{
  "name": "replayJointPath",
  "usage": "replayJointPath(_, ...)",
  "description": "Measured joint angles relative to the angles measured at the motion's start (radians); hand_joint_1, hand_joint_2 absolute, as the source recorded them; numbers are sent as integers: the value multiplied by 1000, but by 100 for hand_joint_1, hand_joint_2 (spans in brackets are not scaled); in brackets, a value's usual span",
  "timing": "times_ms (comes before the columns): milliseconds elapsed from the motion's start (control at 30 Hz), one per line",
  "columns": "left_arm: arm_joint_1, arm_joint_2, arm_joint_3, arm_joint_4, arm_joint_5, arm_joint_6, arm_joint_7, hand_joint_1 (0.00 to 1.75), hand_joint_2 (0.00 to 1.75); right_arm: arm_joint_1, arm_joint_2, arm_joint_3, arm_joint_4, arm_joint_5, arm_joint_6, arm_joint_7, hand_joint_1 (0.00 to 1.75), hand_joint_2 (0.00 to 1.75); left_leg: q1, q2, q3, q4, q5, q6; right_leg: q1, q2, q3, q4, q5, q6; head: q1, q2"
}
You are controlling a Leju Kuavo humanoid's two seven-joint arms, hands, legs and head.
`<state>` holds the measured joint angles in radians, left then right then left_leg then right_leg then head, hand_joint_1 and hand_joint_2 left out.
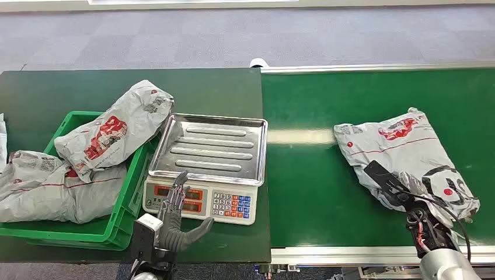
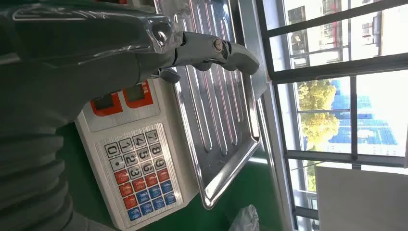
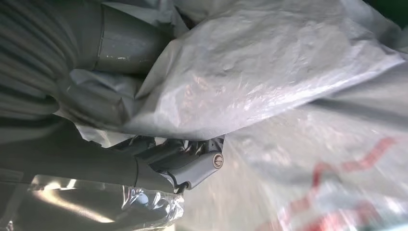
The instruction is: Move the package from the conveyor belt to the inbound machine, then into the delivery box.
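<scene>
one package (image 1: 408, 151) grasped by right hand (image 1: 405, 189) fingers; left hand (image 1: 175, 213) fingers released.

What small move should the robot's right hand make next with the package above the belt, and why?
Probably move towards the scale: the right hand already grips the near edge of the grey package, which it is carrying above the conveyor belt, and the scale's tray stands bare.

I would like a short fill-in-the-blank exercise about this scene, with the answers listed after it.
1. The right hand holds a grey package above the green ____.
2. The steel tray on the scale holds ____ packages.
3. The crate with grey packages in it is coloured ____.
4. The left hand, holding nothing, is in front of the scale's ____.

Answers: conveyor belt; no; green; display
</scene>
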<state>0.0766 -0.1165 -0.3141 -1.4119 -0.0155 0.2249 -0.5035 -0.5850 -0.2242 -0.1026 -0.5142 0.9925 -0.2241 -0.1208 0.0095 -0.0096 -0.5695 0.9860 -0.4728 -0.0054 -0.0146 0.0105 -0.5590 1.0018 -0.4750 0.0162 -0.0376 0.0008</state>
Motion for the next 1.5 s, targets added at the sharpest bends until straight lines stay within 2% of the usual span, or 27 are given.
replayJointPath(67, 2, 0, 2, -6, -5, 2, 0, 0, 175, 18, 23, 2, -60, -22, -30, -20, 175, 175, 0, 0, 0, 0, 0, 0, 0, 0, 0, 0, 0, 0, 0, 0)
replayJointPath(267, -5, -8, 8, -17, -27, 5, -5, 0, 175, 114, 157, 86, -406, -132, -154, -106, 175, 175, 1, 0, -1, 0, 0, 0, 1, 0, -2, 0, 0, -1, 0, 0)
replayJointPath(467, -37, -22, 10, -4, -40, -7, -10, 0, 175, 151, 246, 220, -605, -99, -187, -129, 175, 175, 1, 0, -1, 0, 0, 0, 1, 0, -2, 0, 0, -1, 0, 0)
replayJointPath(667, -94, -33, 9, 33, -35, -23, -10, 0, 175, 153, 295, 378, -636, 76, -197, -168, 175, 175, 1, 0, -1, 0, 0, 0, 1, 0, -2, 0, 0, -1, 0, 0)
replayJointPath(800, -117, -33, 9, 55, -23, -25, -11, 0, 175, 153, 310, 480, -624, 126, -184, -174, 175, 175, 1, 0, -1, 0, 0, 0, 1, 0, -2, 0, 0, -1, 0, 0)
replayJointPath(1100, -125, -33, 10, 78, -14, -18, -16, 0, 175, 150, 314, 547, -597, 148, -163, -171, 175, 175, 0, 0, -2, 0, 0, 0, 1, 0, -2, 0, -1, -1, 0, 0)
replayJointPath(1233, -125, -31, 12, 78, -12, 27, -24, 0, 175, 147, 324, 578, -565, 175, -143, -167, 175, 175, 1, 0, -2, 0, 0, 0, 1, 0, -2, 0, 0, -1, 0, 0)
replayJointPath(1367, -124, -29, 25, 77, -28, 109, -37, 0, 175, 148, 339, 600, -536, 142, -137, -183, 1, 175, 1, 0, -2, 0, 0, 0, 1, 0, -3, 0, -1, -1, 0, 0)
replayJointPath(1500, -112, -29, 49, 58, -44, 195, -60, 0, 175, 163, 352, 600, -534, -74, -50, -289, 0, 175, 1, 0, -2, 0, 0, 0, 1, 0, -3, 0, -1, -1, 0, 0)
